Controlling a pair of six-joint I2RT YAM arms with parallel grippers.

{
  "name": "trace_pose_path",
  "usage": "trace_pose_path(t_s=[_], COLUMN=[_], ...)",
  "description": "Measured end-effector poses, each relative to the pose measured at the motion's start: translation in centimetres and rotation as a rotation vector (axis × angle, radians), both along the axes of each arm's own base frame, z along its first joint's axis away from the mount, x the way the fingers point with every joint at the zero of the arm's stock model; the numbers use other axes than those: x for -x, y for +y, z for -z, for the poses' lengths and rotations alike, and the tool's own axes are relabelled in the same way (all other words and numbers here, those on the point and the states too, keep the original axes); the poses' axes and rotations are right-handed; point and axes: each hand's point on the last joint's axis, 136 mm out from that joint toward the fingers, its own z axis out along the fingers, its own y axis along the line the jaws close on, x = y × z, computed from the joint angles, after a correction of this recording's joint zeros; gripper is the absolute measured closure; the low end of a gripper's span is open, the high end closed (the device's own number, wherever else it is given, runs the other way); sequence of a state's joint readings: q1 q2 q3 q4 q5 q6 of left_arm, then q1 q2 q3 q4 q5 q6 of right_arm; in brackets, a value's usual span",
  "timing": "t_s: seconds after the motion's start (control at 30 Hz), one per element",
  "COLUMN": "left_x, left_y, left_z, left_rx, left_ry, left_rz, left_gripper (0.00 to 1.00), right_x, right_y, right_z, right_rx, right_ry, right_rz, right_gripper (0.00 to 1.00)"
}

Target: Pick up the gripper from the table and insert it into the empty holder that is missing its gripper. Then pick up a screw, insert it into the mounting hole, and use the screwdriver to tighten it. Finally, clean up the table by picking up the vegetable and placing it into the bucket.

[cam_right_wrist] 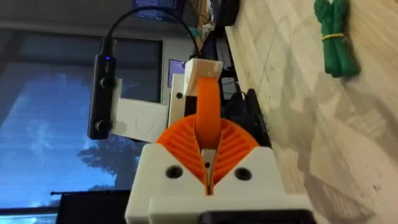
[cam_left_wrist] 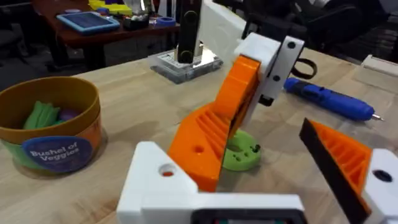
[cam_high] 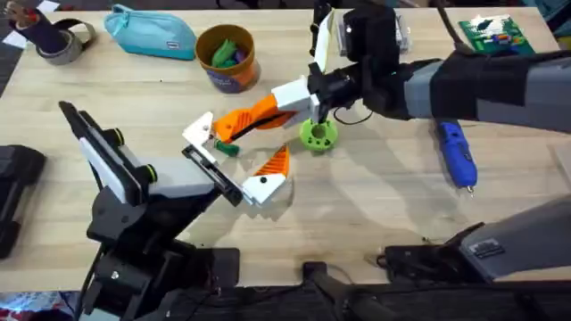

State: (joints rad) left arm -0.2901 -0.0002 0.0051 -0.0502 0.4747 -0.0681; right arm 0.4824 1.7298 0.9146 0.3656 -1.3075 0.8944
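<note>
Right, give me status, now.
Right gripper shut on the gripper, low end near the holder, not seated. Left gripper open. Vegetable lies close by.

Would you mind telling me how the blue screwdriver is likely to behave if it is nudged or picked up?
The screwdriver looks rigid, so it should not flex. Its round pen-shaped body lies flat on the table, so a sideways nudge would probably roll it. The smooth casing may slip in a light grip, and the thin tip seems the most delicate part.

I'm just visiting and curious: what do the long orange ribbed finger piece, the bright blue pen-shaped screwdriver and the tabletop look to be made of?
Orange ribbed finger piece: seemingly matte printed plastic, ridged, with a white base.
Blue pen-shaped screwdriver: smooth, slightly glossy plastic; thin tip looks metallic.
Tabletop: light wood, visible grain.
</note>
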Motion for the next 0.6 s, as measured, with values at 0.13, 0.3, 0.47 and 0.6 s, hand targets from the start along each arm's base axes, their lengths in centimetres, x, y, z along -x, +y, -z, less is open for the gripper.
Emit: trace_pose_path(t_s=[0.13, 0.3, 0.47, 0.6], left_x=[0.0, -0.2, -0.4, -0.3], left_y=[0.0, 0.3, 0.4, 0.4], left_z=[0.0, 0.0, 0.0, 0.0], left_rx=[0.000, -0.001, -0.002, -0.001], left_ry=[0.000, 0.001, 0.000, 0.000], left_rz=[-0.002, -0.020, -0.033, -0.028], left_gripper=[0.006, 0.006, 0.006, 0.006], right_x=[-0.1, -0.7, -1.3, -1.7], right_y=[0.0, 0.4, 0.8, 0.8], right_z=[0.1, 0.4, 0.1, -0.3], right_rx=[0.000, -0.006, -0.016, -0.021], right_ry=[0.007, 0.030, 0.030, 0.021], right_rz=[-0.002, -0.026, -0.038, -0.033], right_gripper=[0.993, 0.993, 0.993, 0.993])
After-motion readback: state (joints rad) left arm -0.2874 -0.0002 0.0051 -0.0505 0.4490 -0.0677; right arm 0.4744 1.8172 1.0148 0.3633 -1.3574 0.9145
